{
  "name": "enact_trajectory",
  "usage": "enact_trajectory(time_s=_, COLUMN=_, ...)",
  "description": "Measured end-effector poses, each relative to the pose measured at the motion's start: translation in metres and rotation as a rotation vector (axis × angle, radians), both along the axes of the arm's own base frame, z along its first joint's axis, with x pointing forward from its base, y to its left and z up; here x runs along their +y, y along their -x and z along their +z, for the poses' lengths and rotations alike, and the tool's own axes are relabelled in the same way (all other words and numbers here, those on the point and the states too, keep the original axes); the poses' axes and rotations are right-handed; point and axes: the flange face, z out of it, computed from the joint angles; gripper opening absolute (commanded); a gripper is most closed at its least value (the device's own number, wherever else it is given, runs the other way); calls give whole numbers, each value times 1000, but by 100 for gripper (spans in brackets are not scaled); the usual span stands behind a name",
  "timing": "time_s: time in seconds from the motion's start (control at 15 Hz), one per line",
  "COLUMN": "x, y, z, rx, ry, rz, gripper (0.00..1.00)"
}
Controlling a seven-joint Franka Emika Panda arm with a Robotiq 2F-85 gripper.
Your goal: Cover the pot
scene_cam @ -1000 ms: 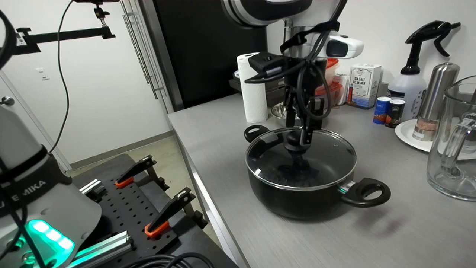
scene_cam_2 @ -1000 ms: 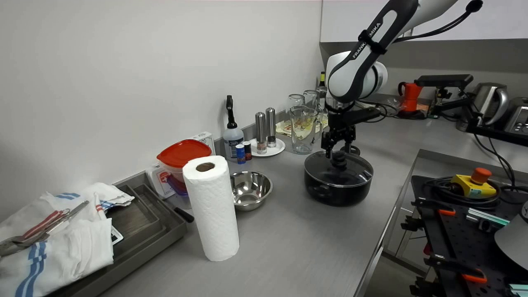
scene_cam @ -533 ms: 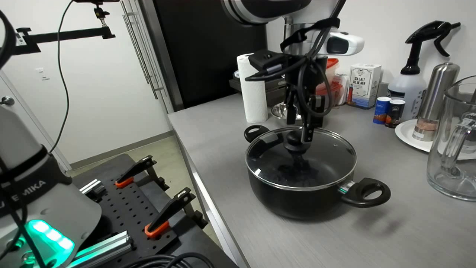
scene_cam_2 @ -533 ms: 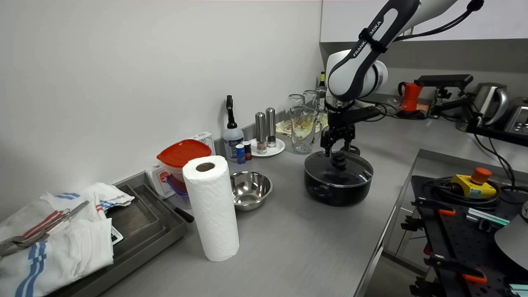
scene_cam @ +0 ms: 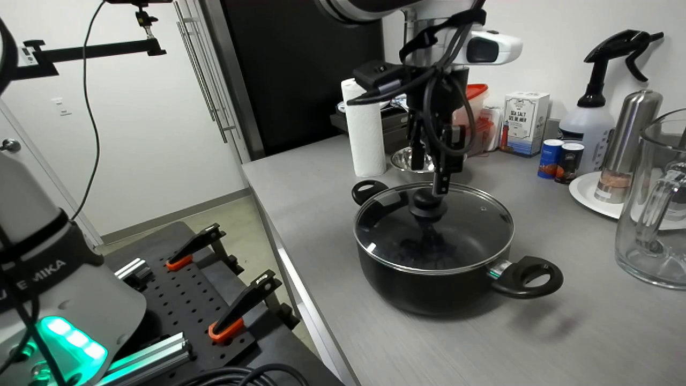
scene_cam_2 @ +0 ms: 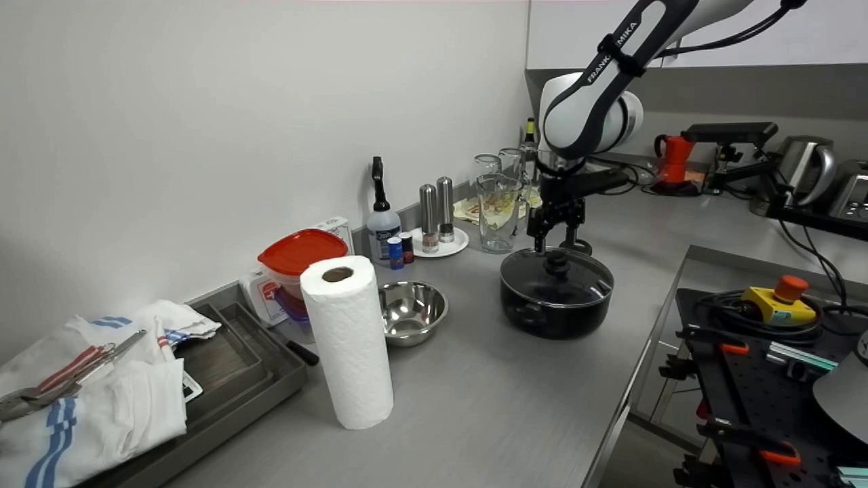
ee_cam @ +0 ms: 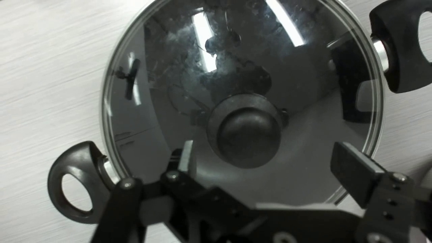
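The wide black pot (scene_cam: 429,295) stands upright on the grey counter and shows in both exterior views (scene_cam_2: 556,322). A glass lid (scene_cam: 477,236) with a metal rim rests on it, level and covering its opening. The lid's black round knob (scene_cam: 427,206) stands at its centre. It also shows in the wrist view (ee_cam: 249,138). My gripper (scene_cam: 429,174) points down just above the lid, with its fingers spread and nothing between them. In the wrist view the fingers (ee_cam: 268,162) stand wide apart, with the knob in front of them and not held.
A steel bowl (scene_cam_2: 412,313) and a paper towel roll (scene_cam_2: 352,352) stand beside the pot. A glass pitcher (scene_cam: 656,214), a white plate (scene_cam: 584,195) with grinders and a spray bottle (scene_cam: 587,128) stand near the wall. The counter's front edge (scene_cam: 300,289) runs close to the pot.
My gripper has risen slightly away from the lid's knob, its fingers staying open. The lid and the pot have not moved.
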Motion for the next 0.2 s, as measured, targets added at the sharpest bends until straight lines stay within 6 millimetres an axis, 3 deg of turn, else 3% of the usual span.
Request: enact_trajectory(time_s=0.2, x=8, y=6, z=8, rx=-15, ry=0, rz=9, gripper=100)
